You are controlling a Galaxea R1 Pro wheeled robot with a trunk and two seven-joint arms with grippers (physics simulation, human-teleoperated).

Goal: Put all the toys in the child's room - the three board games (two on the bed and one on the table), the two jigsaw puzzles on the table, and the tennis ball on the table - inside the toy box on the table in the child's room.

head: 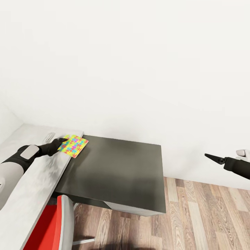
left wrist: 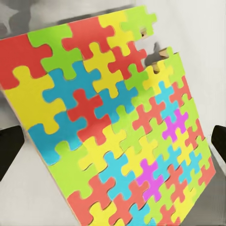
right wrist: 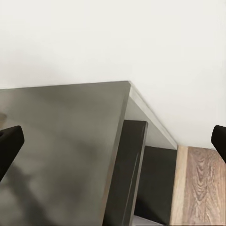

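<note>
The left gripper (head: pixel 61 141) is open at 1 jigsaw puzzle (head: pixel 73 146), a tilted mosaic of red, yellow, blue and green pieces, over the table (head: pixel 31 184) edge beside the dark cabinet (head: pixel 118 173). The right gripper (head: pixel 212 158) is spread, holding nothing.

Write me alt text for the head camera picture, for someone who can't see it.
The robot's left gripper reaches a flat multicoloured jigsaw puzzle square lying at the end of a pale grey marbled table, overhanging a lower dark grey cabinet. The right gripper hangs apart above wood plank floor; a red chair sits nearby.
</note>
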